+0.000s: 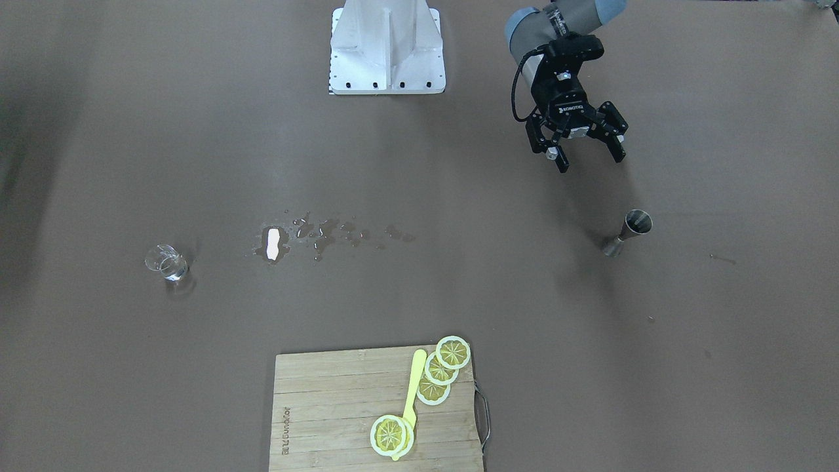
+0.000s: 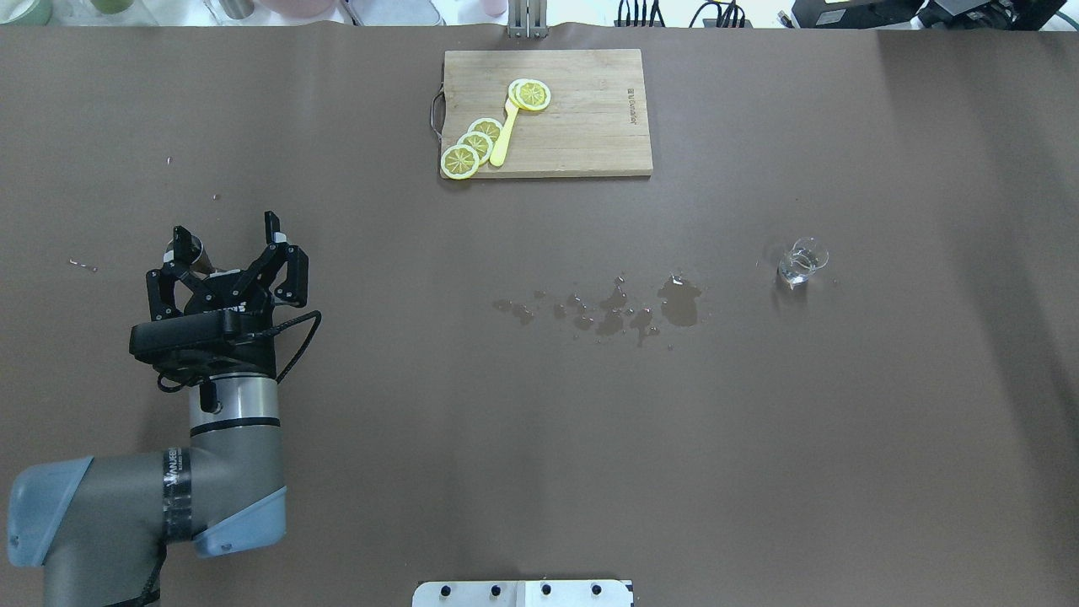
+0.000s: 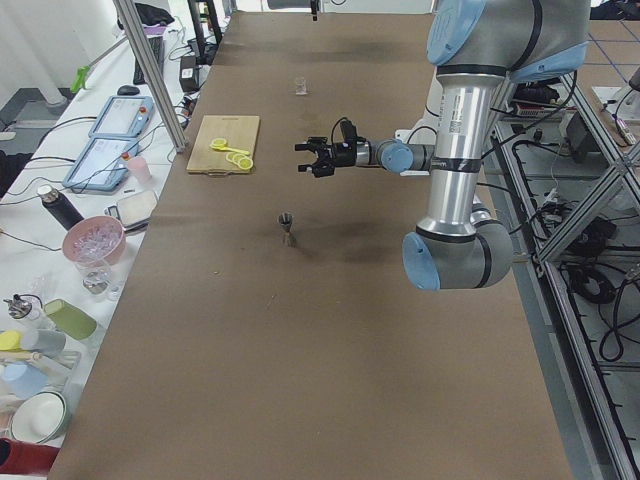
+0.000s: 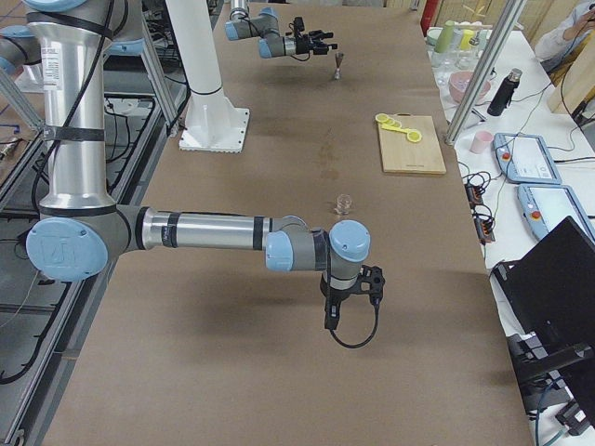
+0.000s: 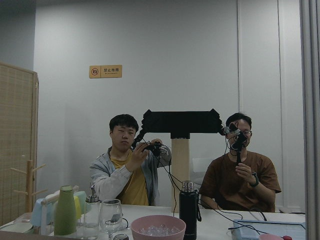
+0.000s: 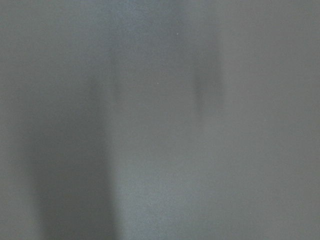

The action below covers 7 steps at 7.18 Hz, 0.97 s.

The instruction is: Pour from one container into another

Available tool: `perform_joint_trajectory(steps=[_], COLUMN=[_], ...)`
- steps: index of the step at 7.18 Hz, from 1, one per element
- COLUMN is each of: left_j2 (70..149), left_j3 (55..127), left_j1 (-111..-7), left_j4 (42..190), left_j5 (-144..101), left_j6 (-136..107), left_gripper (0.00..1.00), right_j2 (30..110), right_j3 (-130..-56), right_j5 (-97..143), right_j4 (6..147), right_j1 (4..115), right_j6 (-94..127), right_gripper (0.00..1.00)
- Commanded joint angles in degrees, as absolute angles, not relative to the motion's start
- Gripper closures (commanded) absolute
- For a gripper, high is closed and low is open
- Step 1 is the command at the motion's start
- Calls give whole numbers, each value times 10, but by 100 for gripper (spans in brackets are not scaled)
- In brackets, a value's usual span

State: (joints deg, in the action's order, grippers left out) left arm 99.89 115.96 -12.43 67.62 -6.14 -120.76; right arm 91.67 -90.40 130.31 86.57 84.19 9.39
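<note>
Glass cup (image 1: 167, 262) stands on robot's right side w/ a little clear liquid inside. Wet spill (image 1: 314, 237) lies betw. it and steel jigger (image 1: 628, 232), contents unclear. Left gripper (image 1: 590, 162) is spread wide, empty, near jigger, not touching. Right gripper (image 4: 346, 311) – spread wide.

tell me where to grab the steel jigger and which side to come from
Probably best to grip the jigger at its narrow waist, coming in level from the robot's side. It stands upright, and its two cones meet at a thin neck, so fingers closing there sit between the flares and are unlikely to slide up or down. The left gripper is open and sits on that side of it.
</note>
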Motion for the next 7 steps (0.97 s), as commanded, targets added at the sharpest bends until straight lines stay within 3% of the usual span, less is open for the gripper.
perform_joint_trajectory(steps=[1,7], left_j2=[999,1006], left_j3=[1156,1131], left_j1=[-134,-170], left_j4=[782,1054], left_j5=[-90,-192], left_j6=[-1103,-800], left_gripper=[1,1], right_j2=[917,916], right_j3=[-904,-905], right_j5=[1303,1303], right_j4=[867,867], right_j1=[842,842], right_j6=[94,94], right_gripper=[0,0])
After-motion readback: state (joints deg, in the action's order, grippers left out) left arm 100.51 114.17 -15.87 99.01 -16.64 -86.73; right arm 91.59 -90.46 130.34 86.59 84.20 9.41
